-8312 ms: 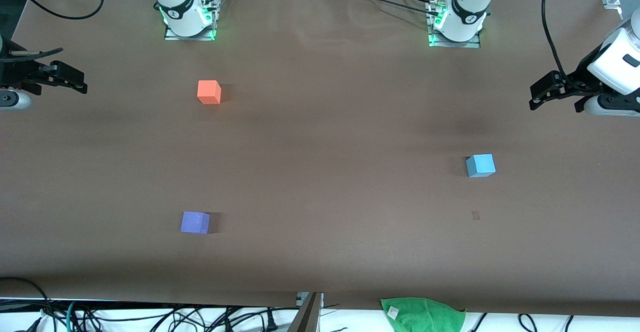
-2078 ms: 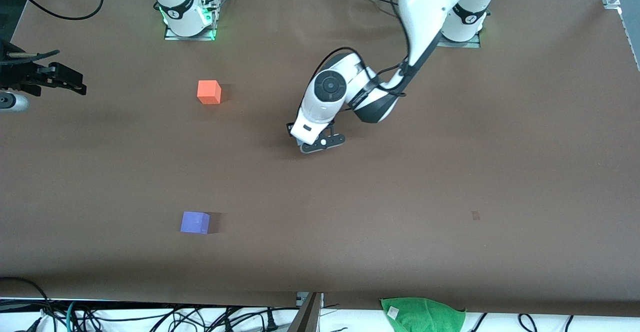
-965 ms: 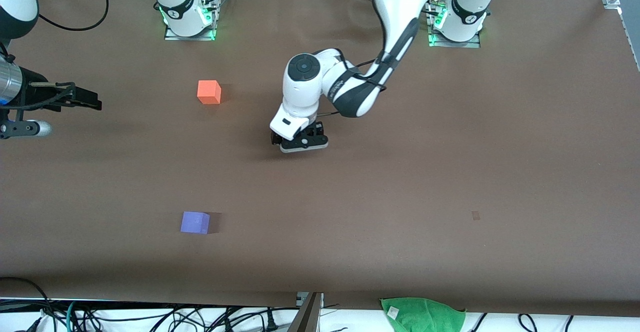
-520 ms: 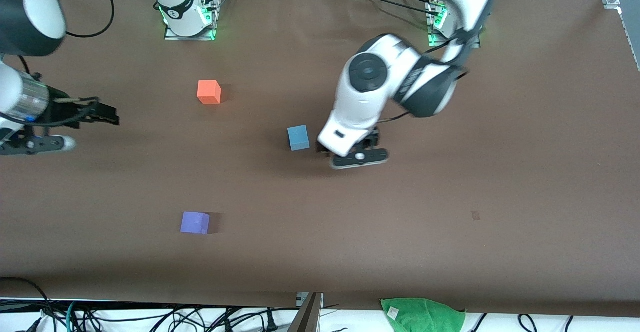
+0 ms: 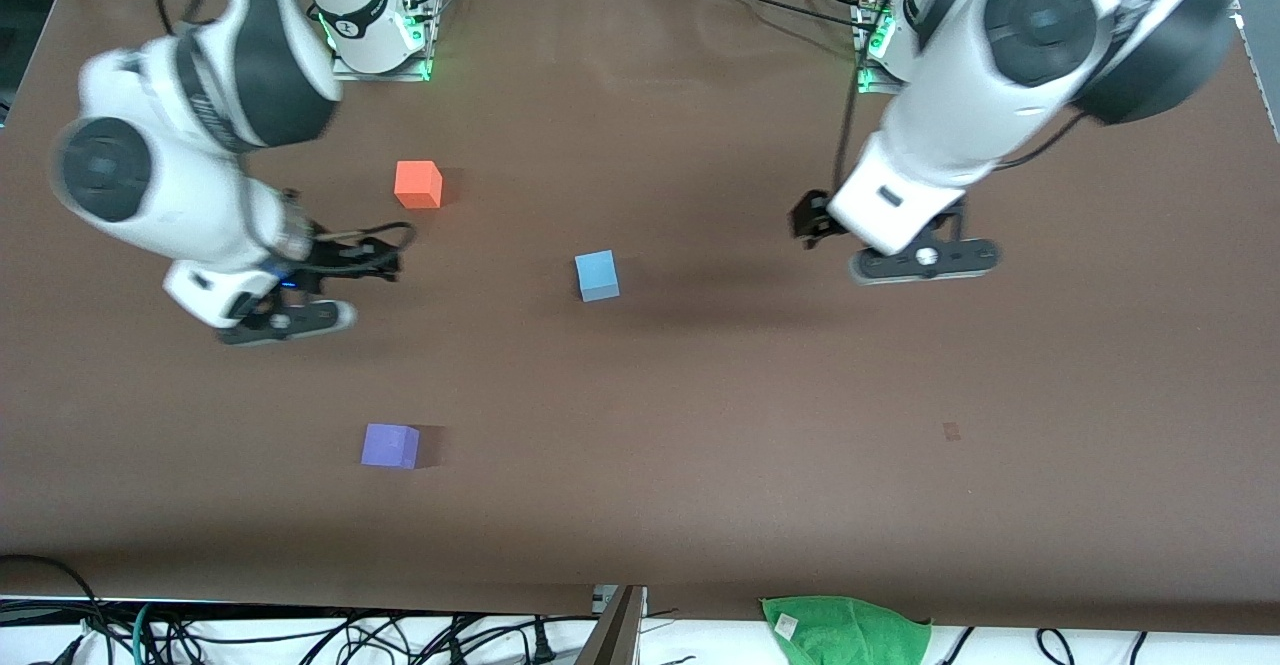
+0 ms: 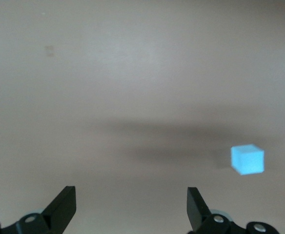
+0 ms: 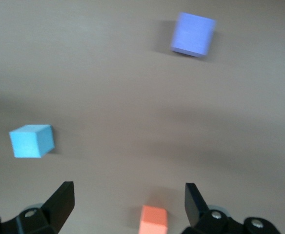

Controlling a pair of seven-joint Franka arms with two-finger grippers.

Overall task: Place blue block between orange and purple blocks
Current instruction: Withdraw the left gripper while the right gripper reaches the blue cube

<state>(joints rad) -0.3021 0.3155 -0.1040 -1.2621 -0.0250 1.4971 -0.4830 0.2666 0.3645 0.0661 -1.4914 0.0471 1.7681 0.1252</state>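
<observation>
The blue block point(image 5: 597, 275) rests on the brown table near its middle, apart from both grippers. The orange block point(image 5: 418, 184) sits nearer the right arm's base. The purple block point(image 5: 390, 445) sits nearer the front camera, almost in line with the orange one. My left gripper point(image 5: 885, 245) is open and empty, raised over bare table toward the left arm's end. Its wrist view shows the open gripper point(image 6: 130, 191) and the blue block point(image 6: 248, 159). My right gripper point(image 5: 290, 295) is open and empty over the table beside the orange block. Its wrist view shows the gripper point(image 7: 129, 186), the orange block point(image 7: 153, 219), the blue block point(image 7: 31, 140) and the purple block point(image 7: 193, 34).
A green cloth point(image 5: 845, 630) lies at the table's edge nearest the front camera, with cables point(image 5: 300, 635) along that edge. The arm bases point(image 5: 378, 40) stand at the edge farthest from the camera. A small dark mark point(image 5: 951, 431) shows on the table.
My left gripper carried the blue block to the middle of the table, let it go and drew back toward its own end. My right arm swung in from the table's end.
</observation>
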